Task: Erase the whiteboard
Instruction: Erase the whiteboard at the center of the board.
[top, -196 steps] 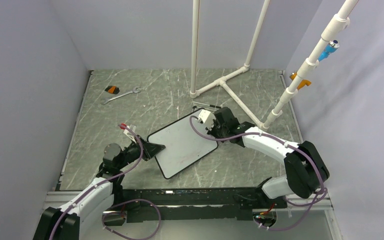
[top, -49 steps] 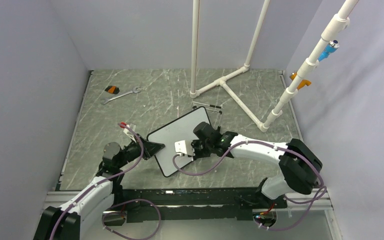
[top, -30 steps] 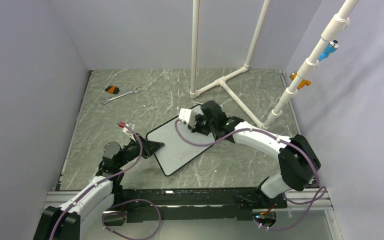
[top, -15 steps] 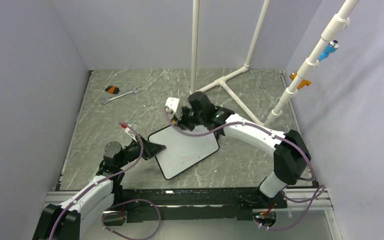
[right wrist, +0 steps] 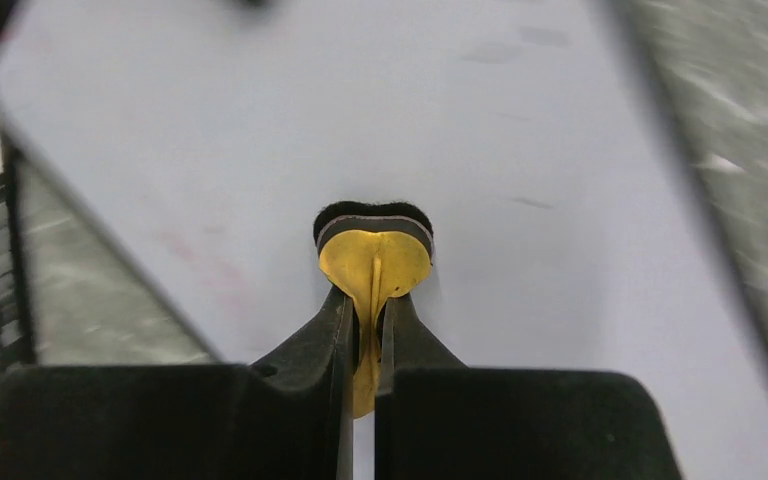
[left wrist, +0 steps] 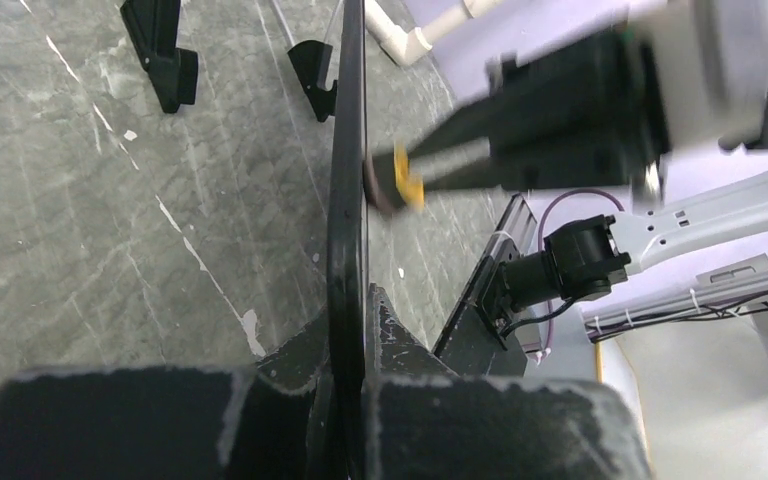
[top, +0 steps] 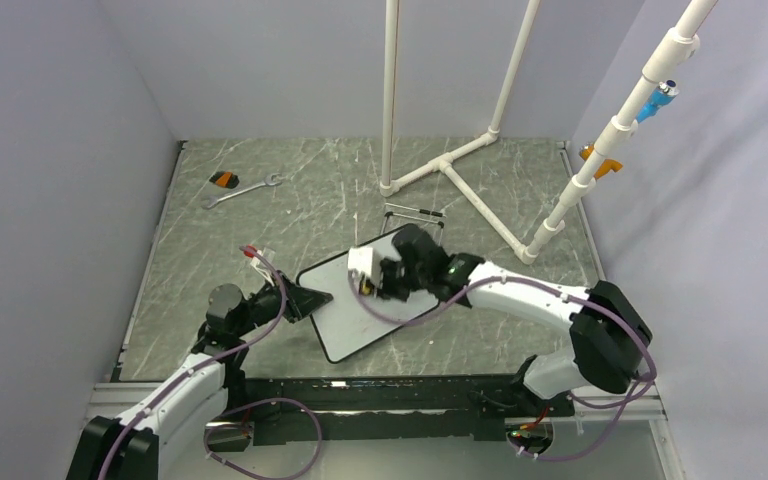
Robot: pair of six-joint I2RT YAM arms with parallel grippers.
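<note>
"Top external first: what's the biggest thing, and where's the board?"

"A grey marbled table [top: 260,200], hard and smooth. The whiteboard [top: 345,312] is held up above it, turned cornerwise, just ahead of my two arms. I can't tell whether its far end rests on the black wire feet [left wrist: 165,62]."

"How will it handle?"

"Light, thin and stiff, I'd judge. It has a glossy face and a narrow black frame with rounded corners. Up off that table it would tip or pivot under a wiping push, so it wants pinning. The place to take it is the frame edge, never the face. My left gripper [left wrist: 352,318] has it there, both fingers clamped across the near left edge, which the left wrist view shows edge-on."

"And the right?"

"My right gripper [right wrist: 365,300] is pinched tight on a small eraser [right wrist: 373,252]. Its yellow body is squashed into a fold between the fingers. The dark felt pad at its tip is pressed to the white surface near the board's middle."

"Much left to wipe?"

"It's mostly clean, by my reading. I make out a faint reddish smear [right wrist: 185,245] towards the left of the right wrist view and a few tiny dark flecks [right wrist: 535,203] further up. Soft felt on a slick face should lift them with light pressure."
</note>
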